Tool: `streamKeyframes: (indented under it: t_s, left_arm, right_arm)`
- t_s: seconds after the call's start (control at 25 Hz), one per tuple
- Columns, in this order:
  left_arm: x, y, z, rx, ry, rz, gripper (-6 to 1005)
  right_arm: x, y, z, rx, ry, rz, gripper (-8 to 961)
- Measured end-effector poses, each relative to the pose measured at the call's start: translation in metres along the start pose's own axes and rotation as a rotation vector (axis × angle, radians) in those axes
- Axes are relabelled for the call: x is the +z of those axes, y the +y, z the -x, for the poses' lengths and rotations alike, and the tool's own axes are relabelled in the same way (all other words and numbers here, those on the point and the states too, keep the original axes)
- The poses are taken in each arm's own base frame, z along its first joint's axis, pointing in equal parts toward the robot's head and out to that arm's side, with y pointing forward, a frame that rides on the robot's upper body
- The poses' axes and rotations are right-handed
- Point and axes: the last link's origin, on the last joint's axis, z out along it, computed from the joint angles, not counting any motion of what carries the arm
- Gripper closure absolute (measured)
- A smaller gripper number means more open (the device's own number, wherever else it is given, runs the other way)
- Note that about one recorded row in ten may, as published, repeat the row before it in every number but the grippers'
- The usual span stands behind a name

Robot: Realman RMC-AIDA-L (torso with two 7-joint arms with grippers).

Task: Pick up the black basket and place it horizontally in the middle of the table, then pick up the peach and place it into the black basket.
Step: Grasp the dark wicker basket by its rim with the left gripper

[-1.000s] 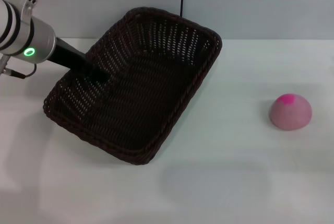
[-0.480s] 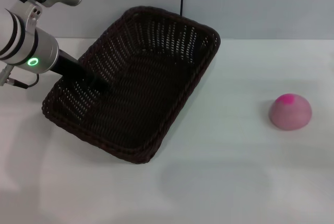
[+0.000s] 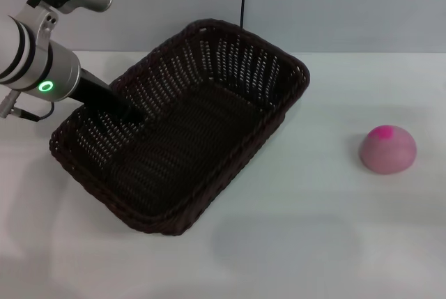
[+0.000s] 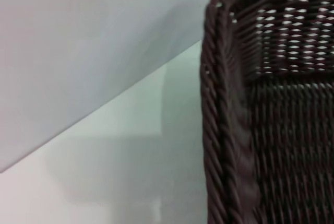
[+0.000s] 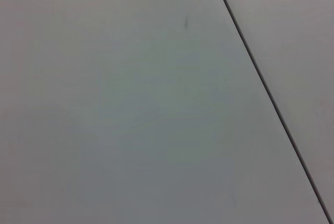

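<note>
Black basket [image 3: 188,139] held askew by left pincer [image 3: 136,112] clamped on its rim; needs squaring mid-table [image 3: 313,243]. Peach [image 3: 387,148] waits.

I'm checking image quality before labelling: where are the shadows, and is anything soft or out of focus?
Head view: even light, faint soft shadows on the table beside the black basket and under the peach; both look sharp. Left wrist view: the basket's braided rim sits very close and looks soft, with a dim shadow on the table. Right wrist view: only a plain grey surface with a dark seam.
</note>
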Motion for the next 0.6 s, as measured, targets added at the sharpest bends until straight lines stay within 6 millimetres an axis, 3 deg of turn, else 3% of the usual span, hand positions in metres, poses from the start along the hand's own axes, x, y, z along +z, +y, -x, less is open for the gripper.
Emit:
streamKeyframes:
  t_s: [0.32, 0.48, 0.6]
  left_arm:
    - [-0.006, -0.003, -0.006, 0.013, 0.047, -0.032, 583]
    - [-0.018, -0.002, -0.015, 0.104, 0.079, -0.05, 648]
    - [-0.026, 0.003, -0.023, 0.265, 0.086, -0.051, 695]
  right_arm:
    - [-0.003, -0.001, 0.005, 0.048, -0.025, 0.006, 159]
    - [-0.008, 0.0, 0.009, 0.054, -0.053, 0.016, 158]
    - [-0.01, 0.0, 0.01, 0.056, -0.058, 0.018, 158]
